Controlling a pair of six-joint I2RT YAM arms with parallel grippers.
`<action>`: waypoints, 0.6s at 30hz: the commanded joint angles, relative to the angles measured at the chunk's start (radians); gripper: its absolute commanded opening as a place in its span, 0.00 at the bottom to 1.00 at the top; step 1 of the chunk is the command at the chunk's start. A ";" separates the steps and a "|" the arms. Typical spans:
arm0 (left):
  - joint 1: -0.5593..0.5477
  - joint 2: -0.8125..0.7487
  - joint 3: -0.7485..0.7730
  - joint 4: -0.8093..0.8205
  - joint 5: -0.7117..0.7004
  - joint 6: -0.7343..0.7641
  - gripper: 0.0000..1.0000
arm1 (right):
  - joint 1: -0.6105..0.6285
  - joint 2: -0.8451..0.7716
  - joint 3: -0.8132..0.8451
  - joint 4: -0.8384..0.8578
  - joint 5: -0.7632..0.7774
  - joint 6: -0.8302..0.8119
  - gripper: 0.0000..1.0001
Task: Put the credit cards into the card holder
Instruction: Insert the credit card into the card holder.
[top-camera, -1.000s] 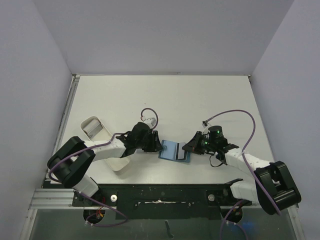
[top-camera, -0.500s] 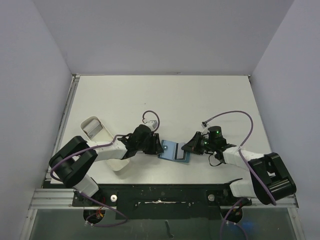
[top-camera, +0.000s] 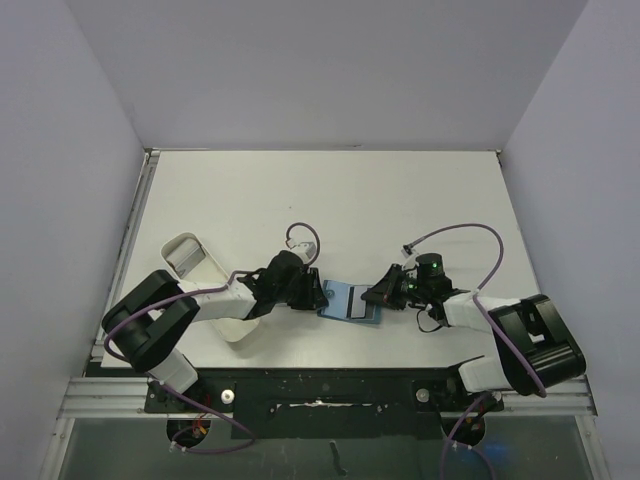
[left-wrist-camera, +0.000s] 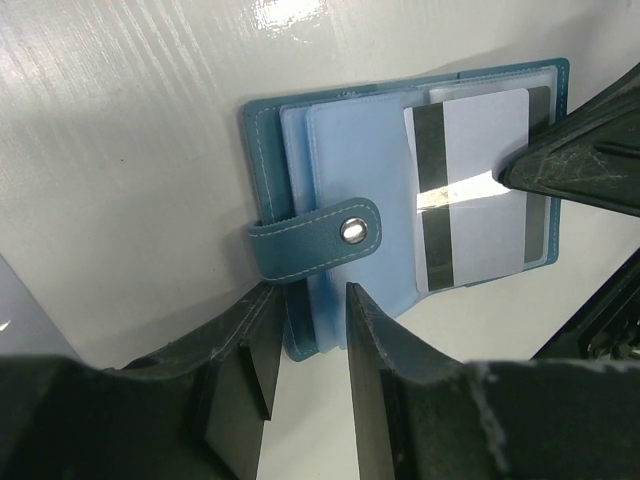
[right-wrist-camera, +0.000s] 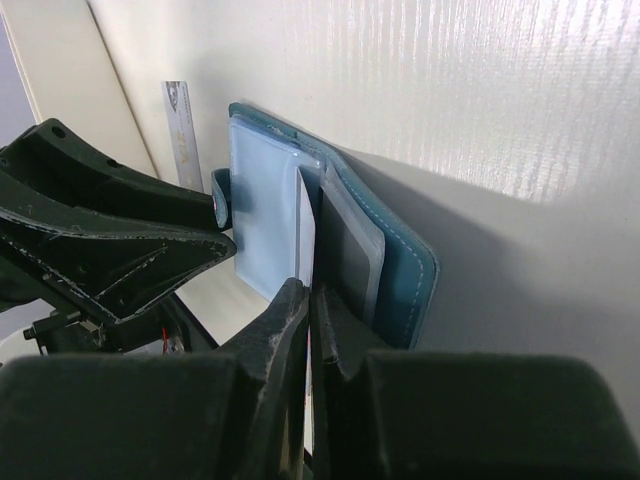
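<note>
**Card holder** (left-wrist-camera: 340, 160): teal, lying open and flat on the table (top-camera: 330, 200), strap tab (left-wrist-camera: 310, 240) and snap stud (left-wrist-camera: 352, 231) on its left leaf. Clear sleeves inside.

**Credit card** (left-wrist-camera: 475, 210): over the holder's right leaf, long axis and dark stripe parallel to the holder's spine. It stands edge-on between a pale sleeve and a darker one, so probably part-way into a pocket.

**Right gripper** (right-wrist-camera: 307, 292): at the holder's right edge, fingers pinched together on that card. Likely push: toward the spine.

**Left gripper** (left-wrist-camera: 308, 295): at the holder's strap edge, fingers apart astride it. Whether they pinch the cover cannot be told.

**Tray** (top-camera: 236, 328): white, left of the holder beyond the left gripper. One further card (right-wrist-camera: 178, 120) shows against it.
</note>
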 joint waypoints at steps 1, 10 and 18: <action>-0.011 0.015 -0.004 0.050 0.022 -0.007 0.30 | -0.002 0.022 -0.005 0.058 -0.023 -0.003 0.00; -0.017 0.027 -0.002 0.050 0.026 -0.008 0.30 | -0.003 0.039 -0.008 0.072 -0.007 -0.008 0.00; -0.026 0.036 -0.009 0.061 0.034 -0.021 0.29 | -0.002 -0.008 -0.038 0.072 0.061 0.002 0.00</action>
